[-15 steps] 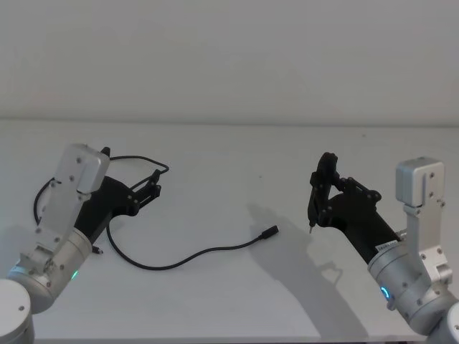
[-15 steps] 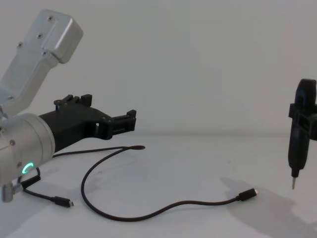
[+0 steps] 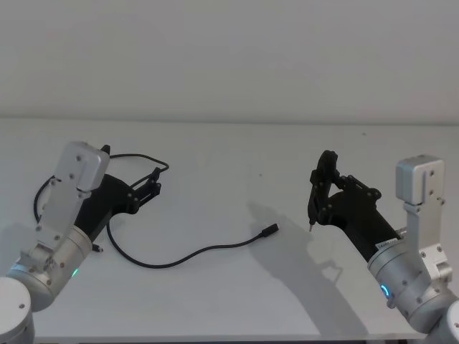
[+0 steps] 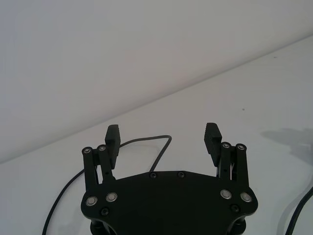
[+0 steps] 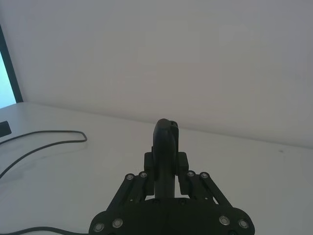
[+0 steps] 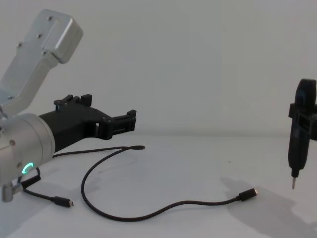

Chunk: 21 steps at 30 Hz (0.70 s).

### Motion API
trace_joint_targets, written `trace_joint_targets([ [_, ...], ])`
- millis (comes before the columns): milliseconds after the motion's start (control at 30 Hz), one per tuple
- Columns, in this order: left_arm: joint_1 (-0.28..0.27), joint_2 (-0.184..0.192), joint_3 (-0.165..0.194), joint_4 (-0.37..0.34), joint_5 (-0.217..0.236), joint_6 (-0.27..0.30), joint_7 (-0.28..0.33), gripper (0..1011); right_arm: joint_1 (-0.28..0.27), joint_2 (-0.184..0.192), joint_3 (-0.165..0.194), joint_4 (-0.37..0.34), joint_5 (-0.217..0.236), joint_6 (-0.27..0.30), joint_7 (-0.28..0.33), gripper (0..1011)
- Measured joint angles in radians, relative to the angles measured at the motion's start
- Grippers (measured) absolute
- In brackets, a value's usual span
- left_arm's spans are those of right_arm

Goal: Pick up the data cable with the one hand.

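While the cord lies ungripped, step in hand: we judge this to be the approach; nothing is lifted yet.
Left claw: black left claw (image 3: 152,188) on a thick silver arm with a green ring light; its fingers (image 4: 114,133) are spread wide and empty, and it hovers low above the worktop.
Data cable: long thin black data cable (image 3: 208,251), lying flat on the white worktop (image 3: 237,165) in an open curve; its far bend passes beneath the left claw and shows between the fingers in the left wrist view.
Plug: small black plug with a silvery metal tip (image 6: 247,194), at the free end near the middle of the worktop, well apart from both claws.
Handling: we expect a limp, slender cord that will sag and trail once raised.
Next move: we judge that the left claw must descend with its fingers astride the cord, then close.
Caution: the cord's other end, with a second small plug, lies near the left arm; we would keep it out of the grip.
Right claw: right claw (image 5: 166,166) clamped on a slim black pen-like tool (image 3: 315,201), held above the worktop at the right.
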Motion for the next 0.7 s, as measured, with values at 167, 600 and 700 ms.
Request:
trace_joint_targets([
  [167, 0.000, 0.000, 0.000, 0.000, 0.000, 0.000, 0.000, 1000, 0.000, 0.000, 0.000, 0.000, 0.000, 0.000, 0.000, 275],
  [600, 0.000, 0.000, 0.000, 0.000, 0.000, 0.000, 0.000, 1000, 0.000, 0.000, 0.000, 0.000, 0.000, 0.000, 0.000, 275],
  [700, 0.000, 0.000, 0.000, 0.000, 0.000, 0.000, 0.000, 1000, 0.000, 0.000, 0.000, 0.000, 0.000, 0.000, 0.000, 274],
])
